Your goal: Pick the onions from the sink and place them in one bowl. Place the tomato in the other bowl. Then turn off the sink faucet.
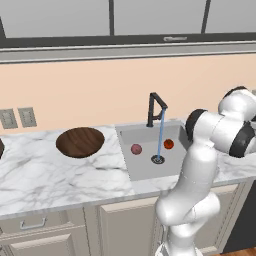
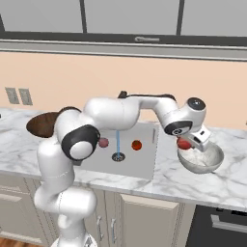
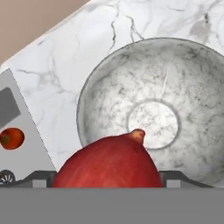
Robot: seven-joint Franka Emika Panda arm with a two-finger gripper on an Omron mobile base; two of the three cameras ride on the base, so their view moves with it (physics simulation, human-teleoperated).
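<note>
My gripper [image 2: 185,143] is shut on the deep red onion [image 3: 109,162] and holds it just above the pale grey-white bowl [image 2: 210,161] on the counter right of the sink. In the hand view the bowl [image 3: 192,78] lies open right below the onion. The mauve-pink onion [image 1: 136,149] and the glossy orange-red tomato [image 1: 168,144] rest in the grey sink [image 1: 145,165], either side of the drain. The black faucet [image 1: 155,107] pours a blue stream of water onto the drain. The dark brown wooden bowl [image 1: 80,141] sits on the counter left of the sink.
Marble counter [image 1: 45,175] runs both sides of the sink, with a peach wall and two outlet plates [image 1: 17,118] behind. Cabinet doors lie below, and a dark appliance front [image 2: 217,224] stands at the lower right.
</note>
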